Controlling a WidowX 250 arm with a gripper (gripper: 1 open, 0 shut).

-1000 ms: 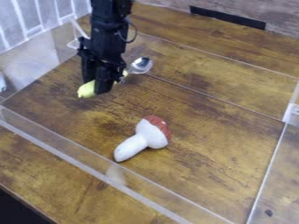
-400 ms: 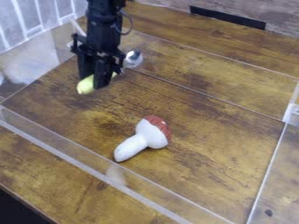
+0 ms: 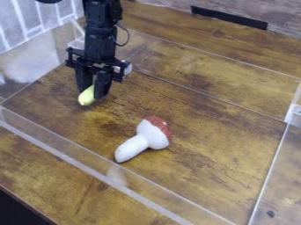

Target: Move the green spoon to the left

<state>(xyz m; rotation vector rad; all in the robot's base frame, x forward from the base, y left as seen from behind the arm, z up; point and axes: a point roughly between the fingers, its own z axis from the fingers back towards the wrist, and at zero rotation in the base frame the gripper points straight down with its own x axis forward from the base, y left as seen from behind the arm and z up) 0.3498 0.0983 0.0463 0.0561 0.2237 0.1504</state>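
Observation:
The green spoon point(image 3: 86, 94) shows its yellow-green handle end, poking out low beside the gripper on the wooden tabletop. Its silver bowl partly shows at the right of the gripper. My black gripper point(image 3: 99, 91) points down at the left of the table and is shut on the spoon's handle, close to the table surface. The arm rises behind it toward the top of the view.
A toy mushroom point(image 3: 143, 139) with a white stem and red-brown cap lies near the middle of the table. A clear plastic wall point(image 3: 70, 145) borders the table along the front and left sides. A dark bar point(image 3: 230, 16) lies at the back.
The gripper has carried the spoon leftward and a little down. The wrist has rolled, and the spoon's silver bowl, visible before at the right of the gripper, is now partly hidden.

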